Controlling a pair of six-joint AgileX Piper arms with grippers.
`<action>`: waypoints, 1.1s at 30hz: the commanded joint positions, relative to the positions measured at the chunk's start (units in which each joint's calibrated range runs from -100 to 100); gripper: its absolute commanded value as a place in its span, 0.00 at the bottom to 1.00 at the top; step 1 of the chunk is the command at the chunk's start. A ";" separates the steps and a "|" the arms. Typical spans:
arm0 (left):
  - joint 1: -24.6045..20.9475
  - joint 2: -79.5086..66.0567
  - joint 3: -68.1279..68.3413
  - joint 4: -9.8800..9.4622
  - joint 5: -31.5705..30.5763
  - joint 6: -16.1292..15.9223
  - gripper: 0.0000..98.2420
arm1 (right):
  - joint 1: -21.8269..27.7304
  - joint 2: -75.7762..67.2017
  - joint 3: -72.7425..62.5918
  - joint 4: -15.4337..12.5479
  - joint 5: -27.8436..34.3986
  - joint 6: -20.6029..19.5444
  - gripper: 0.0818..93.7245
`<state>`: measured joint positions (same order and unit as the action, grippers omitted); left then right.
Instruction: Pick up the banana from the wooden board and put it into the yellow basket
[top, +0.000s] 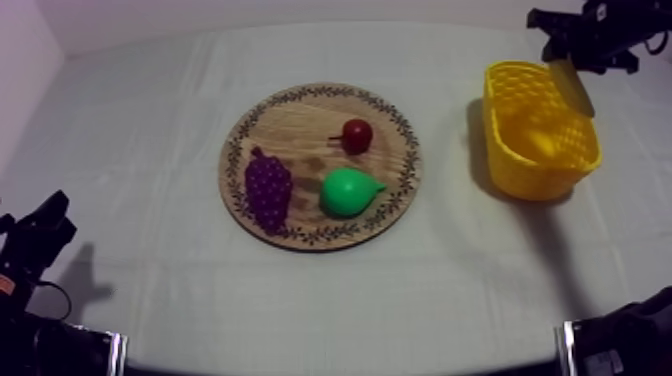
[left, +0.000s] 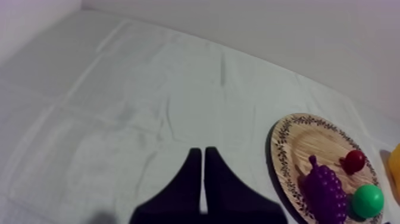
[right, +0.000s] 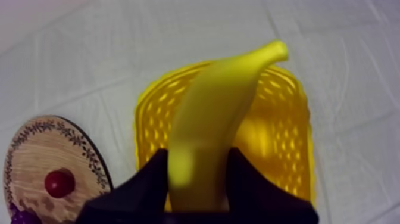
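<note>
My right gripper (top: 568, 62) is shut on the yellow banana (top: 575, 87), which hangs over the far rim of the yellow basket (top: 510, 150) at the table's right. In the right wrist view the banana (right: 217, 113) sits between my black fingers (right: 149, 179) directly above the basket (right: 152, 113). The round wooden board (top: 300, 130) lies mid-table and carries a small red fruit (top: 357, 134), a green pear (top: 349, 191) and purple grapes (top: 268, 188). My left gripper (left: 203, 156) is shut on nothing and rests low at the left (top: 45, 225), far from the board.
The left wrist view takes in bare cloth, with the board (left: 291, 149), grapes (left: 324, 187), pear (left: 367, 201) and red fruit (left: 355, 161) off to one side. The board's edge (right: 30, 149) with the red fruit (right: 59, 183) lies beside the basket.
</note>
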<state>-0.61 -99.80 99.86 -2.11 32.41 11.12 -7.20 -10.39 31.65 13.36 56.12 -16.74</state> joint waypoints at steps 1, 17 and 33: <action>0.00 -0.03 0.03 -0.02 0.00 -0.01 0.00 | -0.11 1.13 0.61 0.39 -0.47 -0.79 0.26; 0.00 -0.03 0.03 -0.02 0.00 -0.01 0.00 | -0.95 10.58 2.59 3.38 -3.84 -4.63 0.27; 0.00 -0.03 0.03 -0.02 0.00 -0.01 0.00 | -0.47 18.50 3.94 6.15 -7.26 -7.45 0.28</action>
<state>-0.61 -99.80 99.86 -2.11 32.41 11.12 -7.68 7.96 35.57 19.39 48.78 -24.17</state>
